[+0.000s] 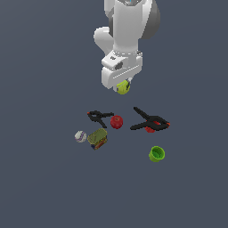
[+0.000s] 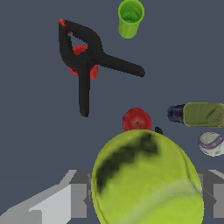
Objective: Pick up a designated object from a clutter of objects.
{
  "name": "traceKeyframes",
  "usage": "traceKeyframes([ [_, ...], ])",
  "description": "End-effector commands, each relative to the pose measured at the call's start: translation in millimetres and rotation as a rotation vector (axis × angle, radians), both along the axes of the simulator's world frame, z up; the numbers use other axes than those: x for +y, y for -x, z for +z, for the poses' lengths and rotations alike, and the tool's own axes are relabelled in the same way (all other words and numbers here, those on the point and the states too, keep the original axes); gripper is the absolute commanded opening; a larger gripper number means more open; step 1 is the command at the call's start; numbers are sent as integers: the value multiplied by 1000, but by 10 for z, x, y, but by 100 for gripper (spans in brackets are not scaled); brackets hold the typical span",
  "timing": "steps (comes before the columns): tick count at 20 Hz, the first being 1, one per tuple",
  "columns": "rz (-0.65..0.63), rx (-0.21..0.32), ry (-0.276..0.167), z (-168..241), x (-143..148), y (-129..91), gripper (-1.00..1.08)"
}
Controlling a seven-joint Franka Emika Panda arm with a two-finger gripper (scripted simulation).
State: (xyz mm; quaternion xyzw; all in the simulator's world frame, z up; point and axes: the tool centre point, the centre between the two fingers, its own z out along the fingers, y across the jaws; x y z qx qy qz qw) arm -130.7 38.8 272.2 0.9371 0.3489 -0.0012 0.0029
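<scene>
One yellow-green ball [image 1: 123, 87] sits clamped in the claw [image 1: 122, 85], held up off the counter [image 1: 40, 178] and apart from the rest of the clutter. In the wrist view the ball fills the near field, with a grey finger [image 2: 78, 199] pressed against either side of it, so the grasp looks secure.

By my reading the pick itself is done and the step in hand is the lift (or the hold at the top of it). What the next move calls for is little more than keeping the squeeze steady and carrying the ball clear without tilting; a round, fuzzy ball could roll out if the grip slackens.

Below lie the red apple [image 1: 116, 121], a small black clamp [image 1: 99, 117] beside it, a larger black clamp [image 1: 150, 122] with red parts, the olive-brown can [image 1: 97, 138], the whitish ball [image 1: 80, 136] just beside the can, and the green cup [image 1: 156, 153], which stands further off.

Hard to make out: the fingertips are mostly hidden by the arm's body in the exterior view, the ball is cut off in the wrist view, and only a sliver of the small clamp shows there.
</scene>
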Motion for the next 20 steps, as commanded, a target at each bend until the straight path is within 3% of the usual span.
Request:
traceKeyframes([
  [1, 0, 0, 0, 203, 190, 50, -100],
  [11, 1, 0, -4, 847, 807, 173, -100],
  [20, 1, 0, -6, 1075, 1023, 194, -100],
])
